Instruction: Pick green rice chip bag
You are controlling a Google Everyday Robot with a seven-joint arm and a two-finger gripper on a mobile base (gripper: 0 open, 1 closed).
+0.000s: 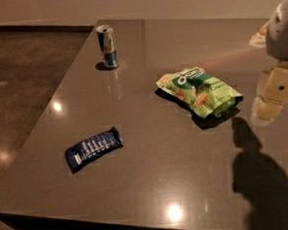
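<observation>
The green rice chip bag [200,92] is a crinkled bright green foil bag with a white logo and orange-tan chip pictures. It lies flat on the dark table [153,180], right of centre. My gripper [272,96] is cream-coloured and hangs at the right edge of the view under a white arm part [284,28]. It is to the right of the bag, apart from it, and above the table. It holds nothing that I can see.
A small dark blue wrapper with white stripes [93,147] lies front left on the table. A slim drink can [107,46] stands upright at the back left. The table's left edge drops to a brown floor [18,86]. An orange-and-white finger of my gripper hangs at the far right.
</observation>
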